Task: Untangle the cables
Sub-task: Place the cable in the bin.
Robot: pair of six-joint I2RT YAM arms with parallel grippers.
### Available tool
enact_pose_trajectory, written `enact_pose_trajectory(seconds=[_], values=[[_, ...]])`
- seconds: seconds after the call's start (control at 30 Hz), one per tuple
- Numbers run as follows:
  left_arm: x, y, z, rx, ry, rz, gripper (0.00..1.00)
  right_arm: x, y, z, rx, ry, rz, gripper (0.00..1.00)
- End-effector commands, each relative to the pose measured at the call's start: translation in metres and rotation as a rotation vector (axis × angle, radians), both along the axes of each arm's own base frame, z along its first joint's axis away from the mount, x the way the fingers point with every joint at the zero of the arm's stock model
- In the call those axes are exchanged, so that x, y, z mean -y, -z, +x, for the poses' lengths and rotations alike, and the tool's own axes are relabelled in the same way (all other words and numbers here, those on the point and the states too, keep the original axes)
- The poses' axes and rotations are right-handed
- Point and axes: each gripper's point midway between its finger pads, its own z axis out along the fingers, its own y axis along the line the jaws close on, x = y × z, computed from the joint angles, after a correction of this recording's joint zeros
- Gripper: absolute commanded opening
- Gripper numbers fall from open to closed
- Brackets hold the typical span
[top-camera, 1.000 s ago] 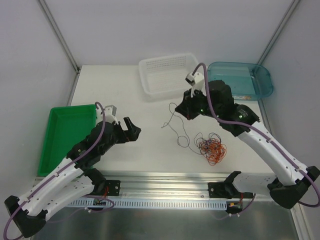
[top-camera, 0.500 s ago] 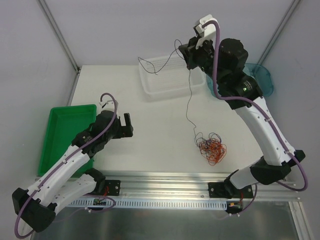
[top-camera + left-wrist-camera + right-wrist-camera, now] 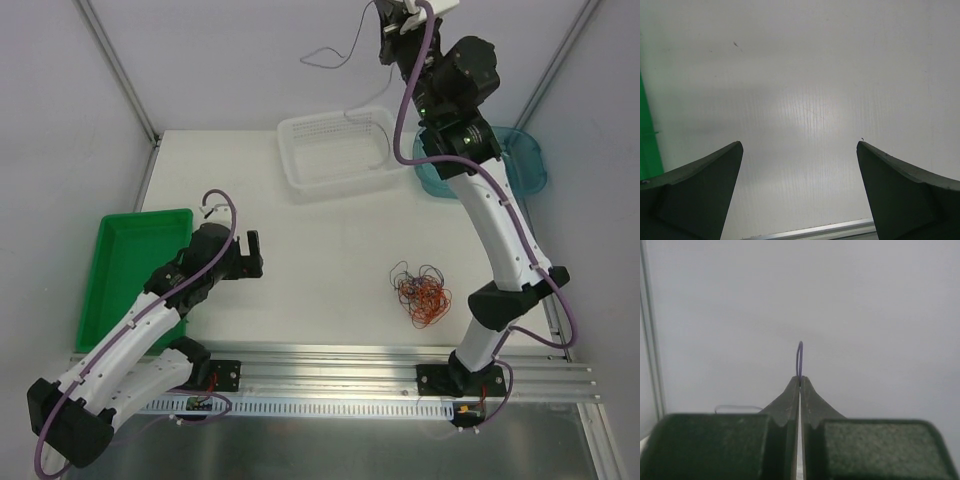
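A small tangle of orange, red and black cables [image 3: 424,297] lies on the white table right of centre. My right gripper [image 3: 384,22] is raised high at the top of the top view, shut on one thin dark cable [image 3: 330,55] that curls out to its left in the air. In the right wrist view the jaws [image 3: 800,382] are closed with a loop of the thin cable [image 3: 799,357] sticking out at the tips. My left gripper [image 3: 250,252] is open and empty, low over bare table left of centre; its fingers [image 3: 705,180] are wide apart.
A white mesh basket [image 3: 338,150] stands at the back centre. A blue tray [image 3: 510,160] is at the back right. A green tray [image 3: 125,270] is at the left edge. A metal rail [image 3: 330,360] runs along the near edge.
My right gripper rose from well above the table to high in the air, pulling one thin cable up and free of the tangle. The left arm shifted slightly.
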Motion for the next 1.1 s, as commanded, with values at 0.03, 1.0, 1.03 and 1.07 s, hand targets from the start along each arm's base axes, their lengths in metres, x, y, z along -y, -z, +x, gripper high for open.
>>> enact_pose_trajectory(seconds=[0.03,1.0,1.03,1.07], values=[[0.008,-0.028,0.007,0.079,0.077,-0.011,0.99,0.023,0.003,0.019,0.035,0.081,0.044,0.01],[0.016,0.000,0.005,-0.002,0.132,-0.021,0.99,0.032,0.374,0.125,-0.875,0.150,-0.165,0.64],[0.017,0.000,0.005,-0.003,0.138,-0.024,0.99,0.034,0.368,0.113,-0.890,0.140,-0.153,0.66],[0.018,0.000,0.005,-0.004,0.138,-0.027,0.99,0.037,0.362,0.103,-0.899,0.137,-0.145,0.70]])
